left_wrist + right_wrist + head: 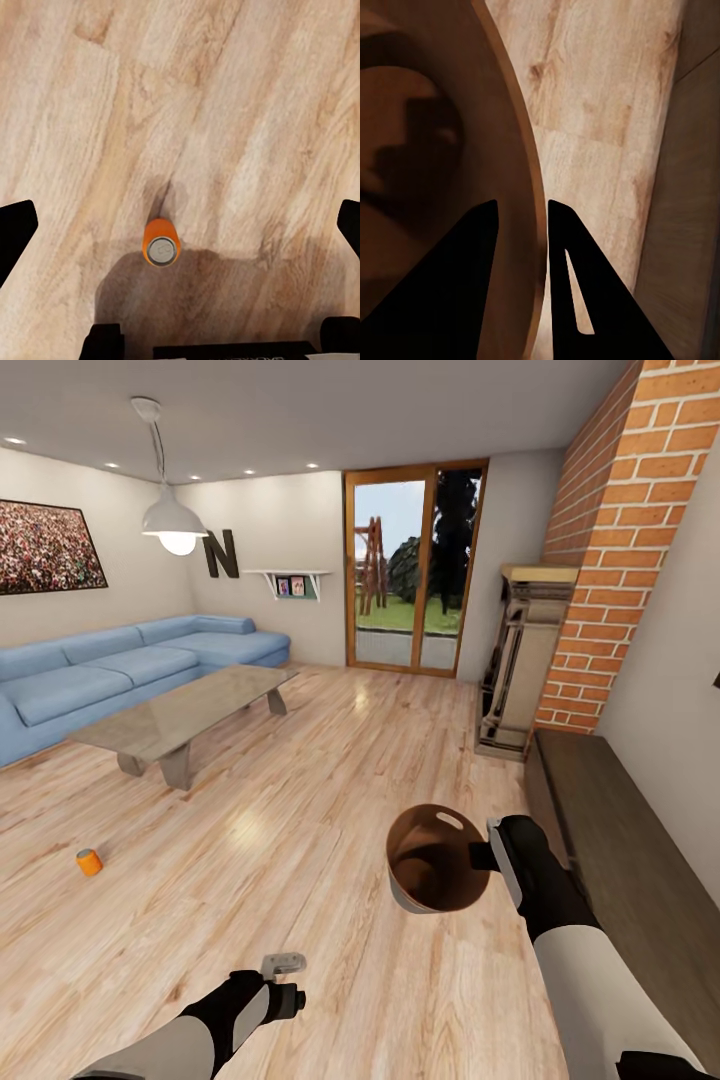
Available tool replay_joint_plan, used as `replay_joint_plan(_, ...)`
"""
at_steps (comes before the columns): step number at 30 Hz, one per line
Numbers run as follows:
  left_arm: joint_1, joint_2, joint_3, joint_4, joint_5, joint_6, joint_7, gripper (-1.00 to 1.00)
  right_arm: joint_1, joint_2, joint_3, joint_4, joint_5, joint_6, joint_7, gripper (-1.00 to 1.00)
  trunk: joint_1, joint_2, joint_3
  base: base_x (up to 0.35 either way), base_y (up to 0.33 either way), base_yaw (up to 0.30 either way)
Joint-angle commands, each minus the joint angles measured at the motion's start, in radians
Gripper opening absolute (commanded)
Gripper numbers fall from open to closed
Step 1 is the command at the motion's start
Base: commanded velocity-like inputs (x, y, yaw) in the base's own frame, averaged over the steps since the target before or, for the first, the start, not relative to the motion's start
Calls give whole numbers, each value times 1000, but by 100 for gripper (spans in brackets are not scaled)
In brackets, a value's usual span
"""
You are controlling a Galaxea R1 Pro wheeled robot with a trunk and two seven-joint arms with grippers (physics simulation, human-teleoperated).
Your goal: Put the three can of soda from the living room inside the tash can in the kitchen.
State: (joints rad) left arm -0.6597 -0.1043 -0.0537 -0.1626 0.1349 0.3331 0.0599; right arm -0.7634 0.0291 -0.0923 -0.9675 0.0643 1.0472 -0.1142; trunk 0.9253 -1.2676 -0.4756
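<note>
Lowering the left tool [180, 232] straight down over the orange can [160, 241] looks to me like the step in hand, and doing it well means keeping the can centred between the two spread fingers [15, 232], going low enough to take it around the middle rather than the rim, and closing gently so a light, upright can is not knocked over on the wooden floor [247, 112]. From the left wrist camera the can stands upright with its silvery top facing up, the fingers well apart on either side and touching nothing. Across the room a second orange can [89, 861] sits on the floor at about nine o'clock from the robot, short of the glass-topped low counter [190, 710] and the blue sofa [120, 665]; no blue can is visible to me. The left arm reaches forward and low, its tool [283, 964] pointing down at the boards. The right arm is stretched ahead at about one o'clock, and the right tool [521, 214] is pinched on the rim of the tash can [432, 858], one finger inside the brown wall and one outside, holding the bin clear of the floor with its mouth tipped towards the robot. Bringing the bin nearer would, I think, shorten the drop.
</note>
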Motion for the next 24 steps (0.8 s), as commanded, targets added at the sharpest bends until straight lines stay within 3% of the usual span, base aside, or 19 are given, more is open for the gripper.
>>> replay_joint_plan(1, 0, 0, 0, 0, 0, 0, 0, 100, -1, 0, 0, 0, -12, 0, 1, -100, 4, -7, -3, 0, 0, 0)
replay_joint_plan(24, 37, -1, 0, 0, 1, 0, 0, 100, -1, 0, 0, 0, -12, 0, 1, -100, 92, -168, -75, 0, 0, 0)
